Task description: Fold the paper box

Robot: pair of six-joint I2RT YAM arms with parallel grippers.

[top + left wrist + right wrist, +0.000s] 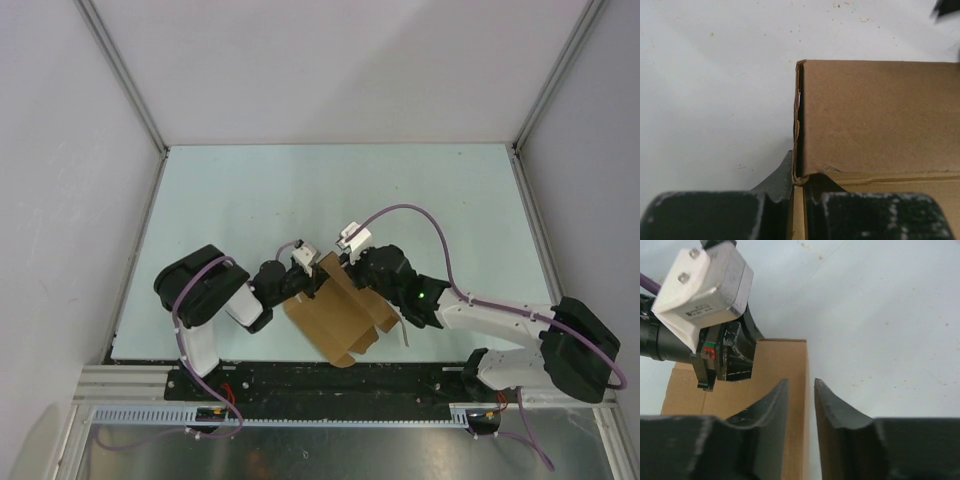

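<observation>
— From above: where to find the paper box (335,318)?
— On the pale table (330,190), near its front edge, between the two arms. Partly folded, with one wall standing up.
— And relative to the left gripper (312,275)?
— Just to its right, touching at the raised wall's left end. Right gripper (350,272) at the same wall, reaching in from the right. Too small up here to judge either grip.
— In the left wrist view, then?
— Paper box (880,115) filling the right half as a brown upright panel, with its edge-on wall running straight down into the left gripper (798,181). Clamped tight on that card edge, no gap visible beside it.
— And the right wrist view?
— Paper box (782,360) ahead and below, wall edge passing between the fingers (774,412) of the right gripper (801,390). Jaws narrowly apart: one finger over the card face, a sliver of table showing between the card edge and the other finger. Not clamped. Left gripper (735,362) against the same panel at its far left end.
</observation>
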